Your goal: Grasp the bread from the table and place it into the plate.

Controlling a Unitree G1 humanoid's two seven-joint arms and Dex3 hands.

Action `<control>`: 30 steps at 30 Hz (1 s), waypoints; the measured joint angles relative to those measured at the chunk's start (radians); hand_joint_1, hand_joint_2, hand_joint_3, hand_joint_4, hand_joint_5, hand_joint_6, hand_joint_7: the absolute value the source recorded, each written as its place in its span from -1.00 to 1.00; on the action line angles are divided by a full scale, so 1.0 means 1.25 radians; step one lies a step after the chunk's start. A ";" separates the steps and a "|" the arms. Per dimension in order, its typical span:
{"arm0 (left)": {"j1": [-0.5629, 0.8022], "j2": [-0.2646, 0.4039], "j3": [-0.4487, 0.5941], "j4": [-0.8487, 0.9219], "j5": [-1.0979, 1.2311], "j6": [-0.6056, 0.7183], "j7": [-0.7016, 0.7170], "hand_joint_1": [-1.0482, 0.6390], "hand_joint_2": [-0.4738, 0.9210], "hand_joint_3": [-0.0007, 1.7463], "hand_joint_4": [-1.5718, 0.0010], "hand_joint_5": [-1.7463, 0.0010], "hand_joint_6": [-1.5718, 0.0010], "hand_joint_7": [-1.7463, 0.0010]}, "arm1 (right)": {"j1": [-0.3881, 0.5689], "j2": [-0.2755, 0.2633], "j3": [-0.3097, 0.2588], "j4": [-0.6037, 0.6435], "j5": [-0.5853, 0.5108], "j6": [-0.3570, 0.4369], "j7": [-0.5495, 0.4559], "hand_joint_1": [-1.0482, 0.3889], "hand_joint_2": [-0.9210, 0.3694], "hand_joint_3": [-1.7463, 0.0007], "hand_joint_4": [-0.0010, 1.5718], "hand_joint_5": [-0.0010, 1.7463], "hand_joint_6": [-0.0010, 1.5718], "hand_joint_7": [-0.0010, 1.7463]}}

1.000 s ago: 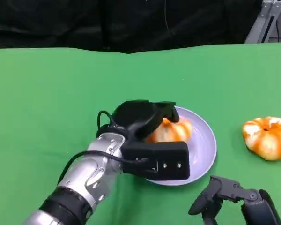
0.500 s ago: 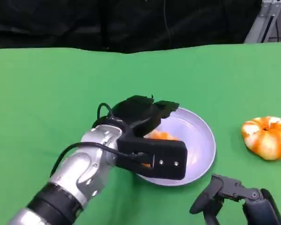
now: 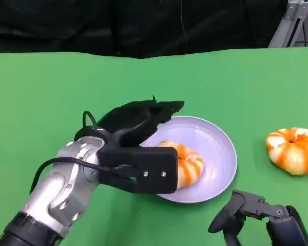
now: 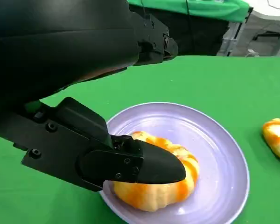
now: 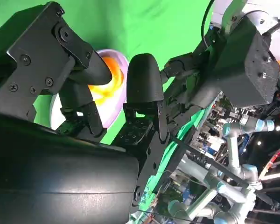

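The left hand [image 3: 138,148] hovers at the near-left rim of the lavender plate [image 3: 220,148], its fingers spread and holding nothing — the upper fingers reach over the plate's left edge while a lower finger [image 4: 144,165] lies just in front of the bread [image 3: 187,161]. That orange-and-cream striped bread sits inside the plate, in its near-left part, right beside the hand; whether the lower finger touches it cannot be told. A second, similar bread [image 3: 292,150] lies on the green surface [image 3: 51,92] well beyond the plate, on the side away from the left hand. The right hand [image 3: 246,210] hangs still above the table near the plate's front edge, fingers apart and empty — apart from both breads.
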 measured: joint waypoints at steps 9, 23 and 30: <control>0.263 0.013 0.251 -0.234 -0.373 -0.105 -0.033 -0.48 1.00 -0.68 0.86 0.05 0.48 0.86 | 0.000 -0.002 -0.002 0.001 -0.005 0.000 -0.002 0.54 0.11 -0.67 0.10 0.73 0.13 0.43; 0.541 -0.079 0.359 -0.293 -0.551 -0.304 0.029 0.16 0.61 -0.08 -0.02 -0.44 -0.09 0.04 | -0.002 -0.002 -0.001 0.000 -0.008 0.001 -0.001 0.53 0.12 -0.66 0.12 0.70 0.15 0.42; 0.650 -0.119 0.366 -0.311 -0.571 -0.306 0.055 0.28 0.30 0.59 -0.09 -0.96 -0.02 -0.75 | -0.004 -0.003 -0.005 0.000 -0.004 0.001 0.001 0.54 0.11 -0.65 0.11 0.71 0.15 0.41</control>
